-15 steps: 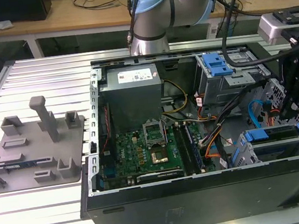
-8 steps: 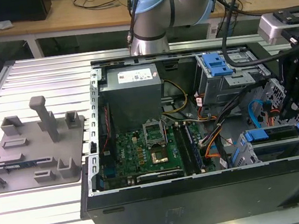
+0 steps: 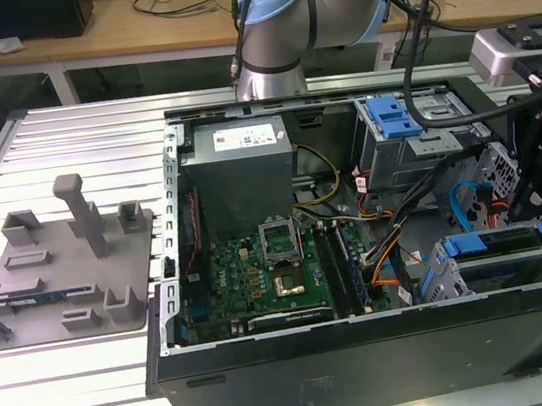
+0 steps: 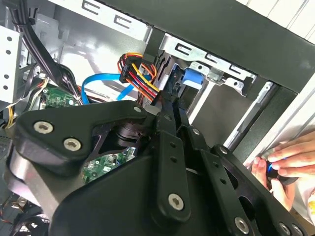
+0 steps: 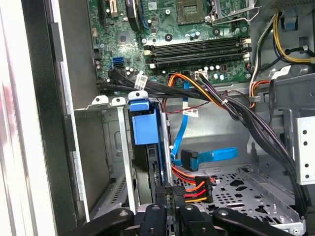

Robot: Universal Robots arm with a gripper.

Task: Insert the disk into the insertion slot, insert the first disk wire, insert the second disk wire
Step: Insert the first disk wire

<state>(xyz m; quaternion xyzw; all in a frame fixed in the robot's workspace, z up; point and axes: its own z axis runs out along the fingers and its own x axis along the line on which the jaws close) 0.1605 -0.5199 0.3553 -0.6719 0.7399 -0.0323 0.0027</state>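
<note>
1. Disk [image 5: 144, 123] sits in the slot [image 5: 101, 152], at 4 o'clock of the motherboard [image 3: 261, 275] in the exterior view.
2. Gripper [image 5: 165, 191] has its fingers drawn together, just beside the power plug [image 5: 196, 189]. I cannot tell whether they pinch it.
3. Judged: first wire in hand. Hold the plug square to the disk, press straight, and avoid the blue cable [image 5: 211, 156].
4. A person's hand [image 4: 283, 164] is near the case edge, which is a risk.

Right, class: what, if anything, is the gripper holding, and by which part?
The gripper appears shut on the red, orange and yellow power wire, at the end nearest the disk. The exact contact is hidden.
</note>
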